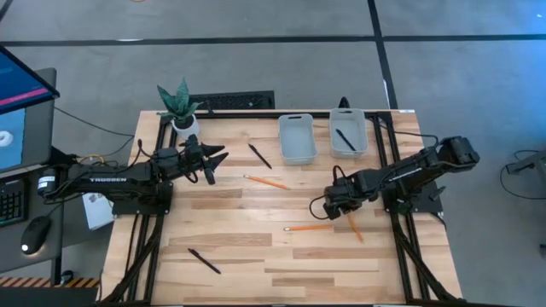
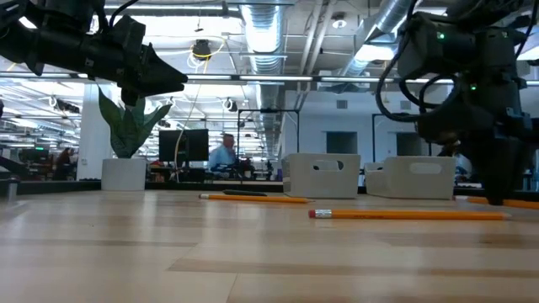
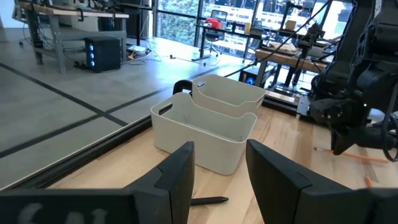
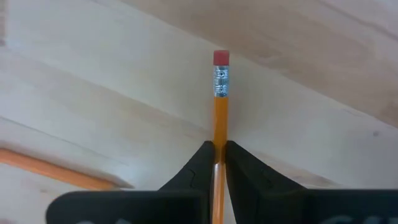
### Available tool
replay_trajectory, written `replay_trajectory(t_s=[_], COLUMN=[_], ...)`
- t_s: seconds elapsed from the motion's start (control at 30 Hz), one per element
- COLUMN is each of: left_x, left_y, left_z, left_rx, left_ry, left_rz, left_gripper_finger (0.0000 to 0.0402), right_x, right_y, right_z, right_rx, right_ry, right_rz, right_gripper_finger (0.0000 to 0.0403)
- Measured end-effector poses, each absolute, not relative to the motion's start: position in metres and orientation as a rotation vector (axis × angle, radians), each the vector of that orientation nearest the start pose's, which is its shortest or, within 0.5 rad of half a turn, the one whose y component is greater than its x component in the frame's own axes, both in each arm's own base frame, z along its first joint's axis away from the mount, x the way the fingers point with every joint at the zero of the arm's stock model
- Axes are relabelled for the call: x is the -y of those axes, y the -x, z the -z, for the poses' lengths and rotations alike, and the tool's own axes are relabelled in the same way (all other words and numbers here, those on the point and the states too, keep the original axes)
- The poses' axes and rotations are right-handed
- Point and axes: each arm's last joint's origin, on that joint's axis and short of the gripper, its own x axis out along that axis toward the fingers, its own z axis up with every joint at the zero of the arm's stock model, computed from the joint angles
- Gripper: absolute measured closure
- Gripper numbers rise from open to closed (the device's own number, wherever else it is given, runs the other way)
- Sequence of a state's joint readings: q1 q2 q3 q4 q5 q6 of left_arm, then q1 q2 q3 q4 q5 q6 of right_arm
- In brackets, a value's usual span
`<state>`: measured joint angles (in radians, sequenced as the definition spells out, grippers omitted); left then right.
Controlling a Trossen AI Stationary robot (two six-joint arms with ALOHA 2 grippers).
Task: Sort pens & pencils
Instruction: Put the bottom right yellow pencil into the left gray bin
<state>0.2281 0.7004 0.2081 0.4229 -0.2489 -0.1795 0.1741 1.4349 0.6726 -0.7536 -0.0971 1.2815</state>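
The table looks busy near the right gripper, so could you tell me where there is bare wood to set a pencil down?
Bare wood lies along the table's near edge, right of the lone pen. Crowded: around the right gripper, shut on a pencil, with another pencil just beside it.

Potted plant (image 1: pixel 181 104); two bins (image 1: pixel 297 138); keyboard (image 1: pixel 232 102)

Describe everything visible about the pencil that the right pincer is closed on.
The pencil is a thin orange wooden stick with a silver ferrule and a pink eraser at the end pointing away from the wrist camera. The right pincer clamps it partway along, a finger on either side of the shaft. In the high view it runs slanted out from under that pincer, near the table's right side. It sits low over the wooden tabletop; whether it has lifted off is unclear. Another pencil lies apart from it.
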Motion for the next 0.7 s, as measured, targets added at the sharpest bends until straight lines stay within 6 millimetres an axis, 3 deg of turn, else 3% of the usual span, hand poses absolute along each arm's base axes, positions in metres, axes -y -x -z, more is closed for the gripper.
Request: replay_trajectory(t_s=[0.33, 0.7], left_x=[-0.043, -0.043], left_y=[-0.152, -0.152], left_z=[-0.204, -0.204], left_rx=[-0.027, -0.027], left_ry=[0.175, 0.175], left_rz=[-0.482, -0.482], left_gripper_finger=[0.0266, 0.0266], right_x=[-0.036, -0.013], right_y=[-0.215, -0.241], right_z=[-0.154, -0.181], right_rx=[-1.387, -1.278], right_ry=[-0.962, -0.929], right_rz=[0.733, 0.602], right_gripper_finger=[0.0350, 0.0349])
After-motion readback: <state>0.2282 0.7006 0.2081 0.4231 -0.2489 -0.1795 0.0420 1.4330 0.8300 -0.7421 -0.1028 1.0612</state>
